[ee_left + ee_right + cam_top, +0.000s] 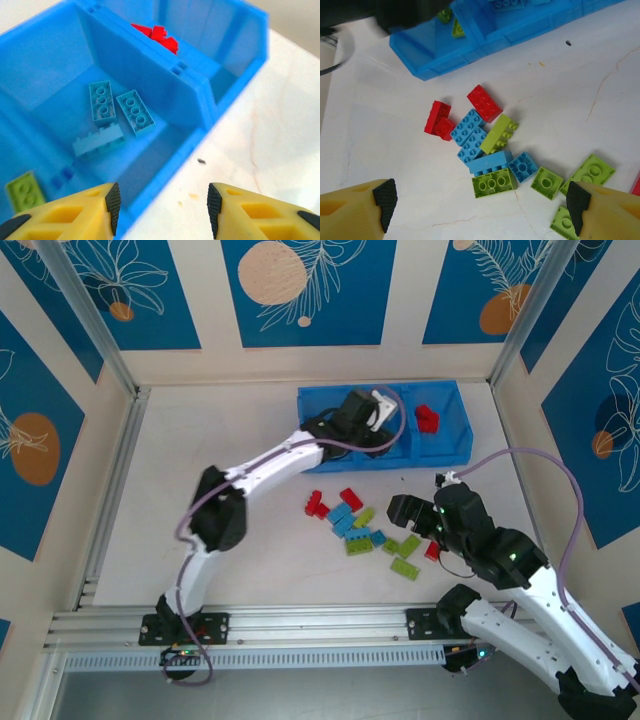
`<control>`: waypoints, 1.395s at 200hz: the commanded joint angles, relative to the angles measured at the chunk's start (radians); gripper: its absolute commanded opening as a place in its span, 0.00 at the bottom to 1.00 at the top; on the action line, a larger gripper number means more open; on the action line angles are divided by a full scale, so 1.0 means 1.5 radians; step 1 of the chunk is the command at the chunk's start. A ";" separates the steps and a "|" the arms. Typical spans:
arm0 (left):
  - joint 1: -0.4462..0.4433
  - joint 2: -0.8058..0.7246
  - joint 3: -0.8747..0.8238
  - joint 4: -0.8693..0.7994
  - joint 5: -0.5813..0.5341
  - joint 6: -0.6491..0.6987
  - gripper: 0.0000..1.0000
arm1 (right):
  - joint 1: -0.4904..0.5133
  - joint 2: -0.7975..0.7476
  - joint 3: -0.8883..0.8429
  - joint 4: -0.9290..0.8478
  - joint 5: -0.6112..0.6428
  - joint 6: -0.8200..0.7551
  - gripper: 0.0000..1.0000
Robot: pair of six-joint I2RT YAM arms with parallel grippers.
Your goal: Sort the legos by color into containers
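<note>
Legos [472, 136] were studded rectangular plastic bricks in red, blue and lime. Tray [150, 60] was smooth blue plastic. Left gripper [164, 200] and right gripper [481, 199] both gaped empty.

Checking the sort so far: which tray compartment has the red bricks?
The right-end compartment; the middle one holds light blue bricks, the left one green.

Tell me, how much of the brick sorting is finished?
Started: the tray holds three light blue bricks, red bricks and two green bricks, each colour apart. The left end effector and right end effector are open, empty. A mixed pile waits on the table.
</note>
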 commanded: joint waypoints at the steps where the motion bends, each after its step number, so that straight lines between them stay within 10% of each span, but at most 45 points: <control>1: -0.016 -0.195 -0.165 0.114 0.026 0.003 0.51 | 0.001 0.028 -0.018 0.025 0.003 -0.010 0.90; 82: -0.067 -0.719 -0.710 0.117 -0.048 0.078 0.59 | -0.017 0.412 0.078 0.140 -0.083 -0.174 0.92; 161: -0.068 -0.965 -0.938 0.193 -0.078 0.181 0.80 | -0.047 0.762 0.256 0.181 -0.087 -0.235 0.91; 203: -0.069 -1.016 -0.960 0.174 -0.074 0.173 1.00 | -0.042 0.830 0.280 0.165 -0.050 -0.239 0.80; 279: -0.069 -1.017 -0.968 0.188 -0.066 0.170 1.00 | -0.045 0.804 0.235 0.174 -0.016 -0.201 0.39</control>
